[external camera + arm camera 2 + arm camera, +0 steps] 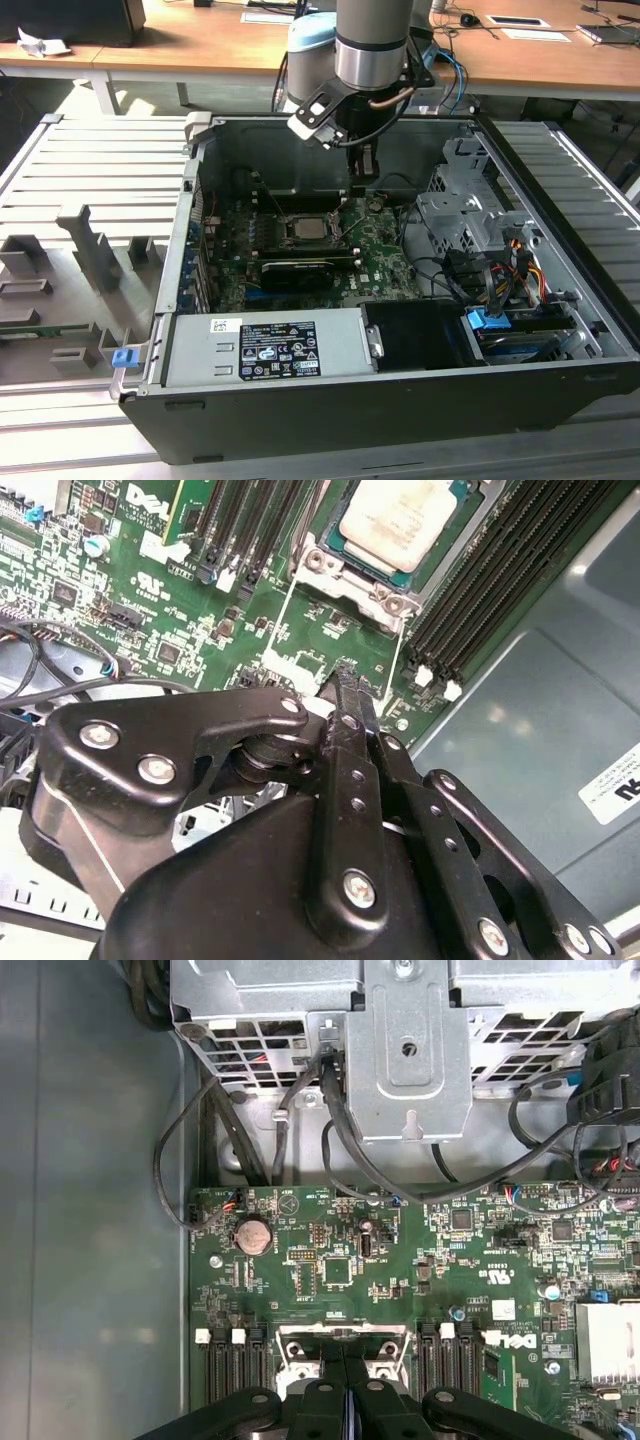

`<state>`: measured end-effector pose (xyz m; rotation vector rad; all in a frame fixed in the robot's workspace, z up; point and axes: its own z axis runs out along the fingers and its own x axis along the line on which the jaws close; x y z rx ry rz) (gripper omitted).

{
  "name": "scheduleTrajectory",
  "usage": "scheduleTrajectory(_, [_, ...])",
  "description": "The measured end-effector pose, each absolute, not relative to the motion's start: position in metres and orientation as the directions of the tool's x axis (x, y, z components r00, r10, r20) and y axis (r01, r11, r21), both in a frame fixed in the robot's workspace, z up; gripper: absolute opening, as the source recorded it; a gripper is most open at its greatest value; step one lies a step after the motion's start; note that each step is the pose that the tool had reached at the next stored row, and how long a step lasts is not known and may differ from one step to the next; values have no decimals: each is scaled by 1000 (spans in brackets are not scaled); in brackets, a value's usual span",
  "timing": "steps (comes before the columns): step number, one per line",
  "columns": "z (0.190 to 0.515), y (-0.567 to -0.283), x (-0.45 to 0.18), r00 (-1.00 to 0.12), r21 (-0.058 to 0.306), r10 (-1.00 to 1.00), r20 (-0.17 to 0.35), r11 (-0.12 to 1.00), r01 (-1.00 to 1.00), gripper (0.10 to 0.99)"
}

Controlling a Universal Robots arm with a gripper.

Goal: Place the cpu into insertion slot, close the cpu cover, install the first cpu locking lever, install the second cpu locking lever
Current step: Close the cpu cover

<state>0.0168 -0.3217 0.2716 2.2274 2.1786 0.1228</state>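
The cpu (400, 520) sits in the insertion slot (310, 227), midway along the circuit board (400, 1260) between the memory slots (500, 590); the cpu cover (345, 572) appears lowered around it; both thin locking levers (283, 620) seem unlatched, so latching remains. The gripper (345, 675) hovers at the socket's edge, fingers pressed together, nothing visibly held. The second wrist view shows the chip's top; the exterior view shows the open case (400, 420).

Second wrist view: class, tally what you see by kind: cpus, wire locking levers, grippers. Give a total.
cpu: 1
levers: 2
gripper: 1
Total: 4
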Motion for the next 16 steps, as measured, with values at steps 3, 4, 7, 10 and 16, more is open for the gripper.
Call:
scheduleTrajectory(3, [272,-322,18,21,72,999,40,-23,997,106])
scheduleTrajectory(4, [272,-321,18,21,72,999,40,-23,997,106])
scheduleTrajectory(7, [272,-321,19,21,72,999,40,-23,997,106])
scheduleTrajectory(10, [272,-321,20,21,72,999,40,-24,997,106])
scheduleTrajectory(16, [272,-321,22,21,72,999,40,-23,997,106])
